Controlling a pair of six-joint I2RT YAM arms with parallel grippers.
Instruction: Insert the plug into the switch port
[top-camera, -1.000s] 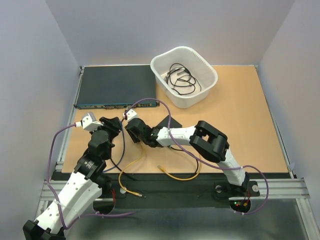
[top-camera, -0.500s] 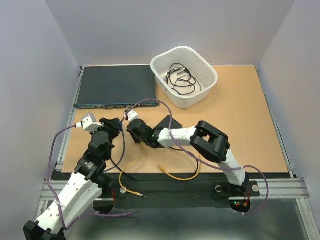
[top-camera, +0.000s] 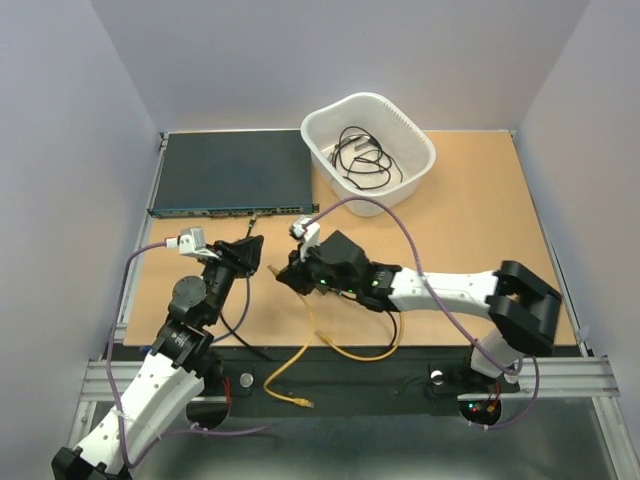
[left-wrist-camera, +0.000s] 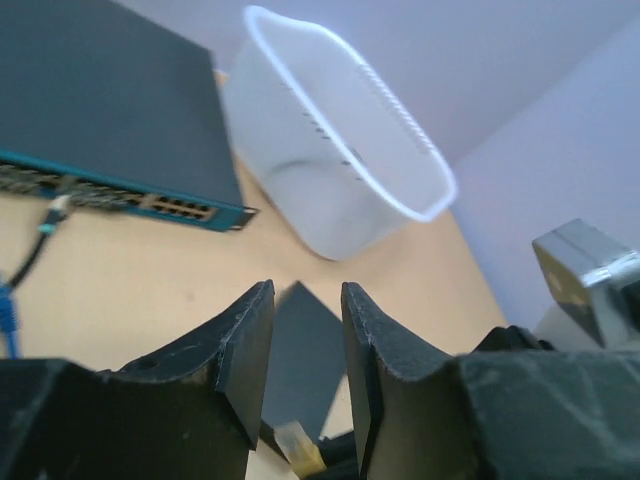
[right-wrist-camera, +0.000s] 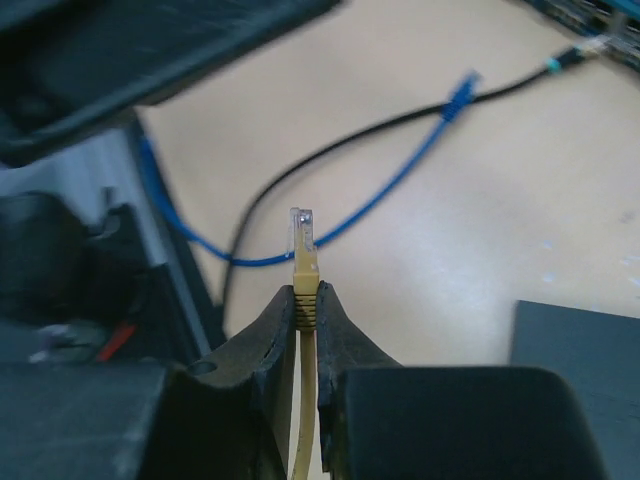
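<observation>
- Far left, the rack unit (top-camera: 230, 170) is parked against the far edge. It's the target, and a black lead (left-wrist-camera: 35, 250) looks to be plugged into its front row.
- Just near of that, the left gripper (left-wrist-camera: 303, 295) is held with its fingers apart and nothing clamped between them. It's aimed rightward at the plug, so it's probably being kept ready to steady or guide it.
- The plug (right-wrist-camera: 302, 228) is held up off the table in the middle, between the two grippers. Its clear tip is left poking past the fingertips so the front stays free for a socket.
- The right gripper (right-wrist-camera: 306, 295) is clamped tight on the yellow boot right behind the plug, and the yellow cable (right-wrist-camera: 304, 420) is trailed back toward the near edge.
- The small black box (left-wrist-camera: 305, 350) is found just right of the plug and a bit farther. The switch port should be on the rack unit's front edge, and that socket row can be made out. Plug and rack unit are judged near but apart, so insertion isn't done yet.
- Further right, the white bin (top-camera: 380, 203) is set at the far side with spare leads inside.
- The pinch on the boot is only properly shown by the right wrist view. The box top, half hidden under the right arm from above, is framed between the open fingers in the left wrist view. The cable slack is only seen from overhead.
</observation>
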